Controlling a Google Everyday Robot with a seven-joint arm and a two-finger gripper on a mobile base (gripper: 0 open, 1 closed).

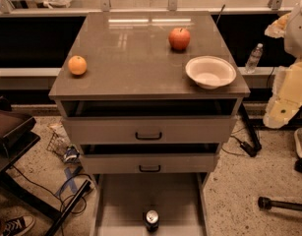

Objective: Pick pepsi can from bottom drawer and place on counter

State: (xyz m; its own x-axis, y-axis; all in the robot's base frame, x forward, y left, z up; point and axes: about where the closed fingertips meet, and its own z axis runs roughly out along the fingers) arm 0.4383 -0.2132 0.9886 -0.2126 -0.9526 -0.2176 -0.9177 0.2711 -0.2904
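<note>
The pepsi can (151, 220) stands upright on the pale floor of the open bottom drawer (121, 200), near its front edge, silver top facing up. The counter (131, 48) is the glossy grey-brown cabinet top above it. My gripper (281, 113) hangs on the pale arm at the right edge of the view, beside the cabinet well above the height of the counter. It is far from the can, up and to the right, and nothing shows in it.
On the counter sit an orange (77, 65) at the left, a red apple (179, 38) at the back and a white bowl (210, 72) at the right front. Two grey drawers with black handles (148, 135) stand slightly open. A clear water bottle (254, 58) stands behind at the right. Cables and a dark stand (67, 205) lie on the floor at the left.
</note>
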